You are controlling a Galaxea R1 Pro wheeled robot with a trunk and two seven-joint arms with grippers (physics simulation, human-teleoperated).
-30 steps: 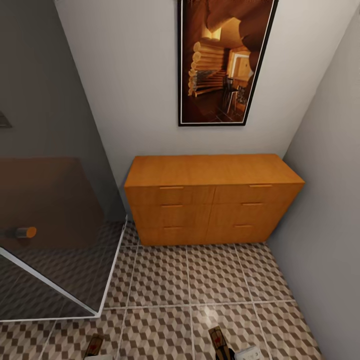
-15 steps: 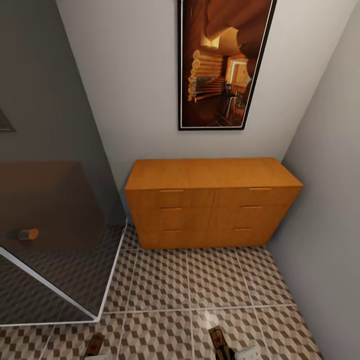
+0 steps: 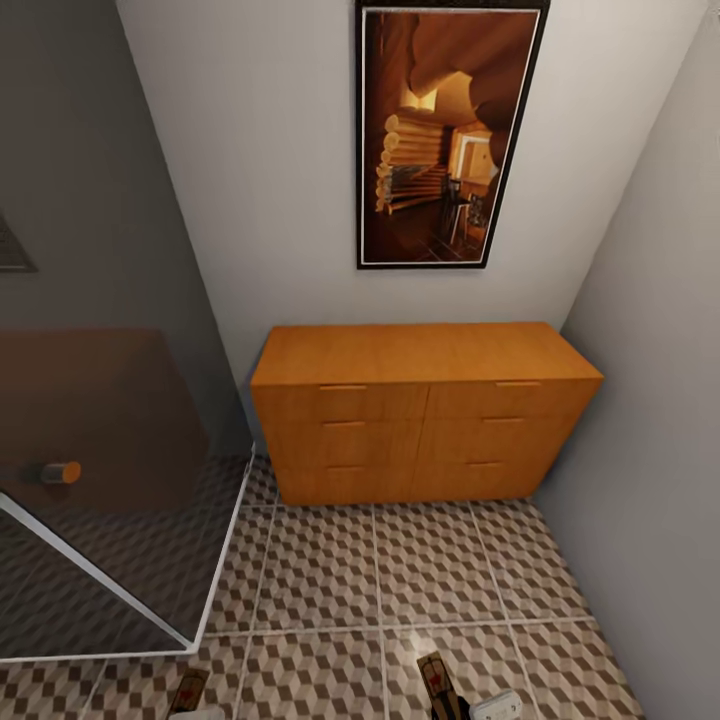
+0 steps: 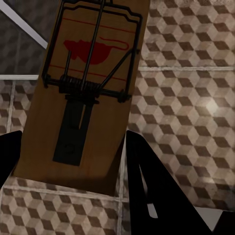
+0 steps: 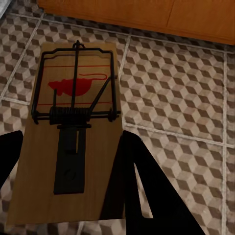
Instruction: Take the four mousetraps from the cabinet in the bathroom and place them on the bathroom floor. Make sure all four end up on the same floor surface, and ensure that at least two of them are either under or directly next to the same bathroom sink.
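Cube-patterned bathroom floor stretched before the closed cabinet from my head. My left gripper clamped one mousetrap; my right gripper clamped another mousetrap. I judged both should be lowered flat on the floor.

The bathroom floor is laid with large square tiles printed in a brown, beige and white cube pattern, with pale grout lines between them. The cabinet, a low wide orange-brown sideboard with drawer fronts and slim bar handles, stands directly on these tiles, its back to the white wall and its right end near the grey side wall. A white-edged glass partition meets the floor to the cabinet's left, with the same tiles visible behind it.
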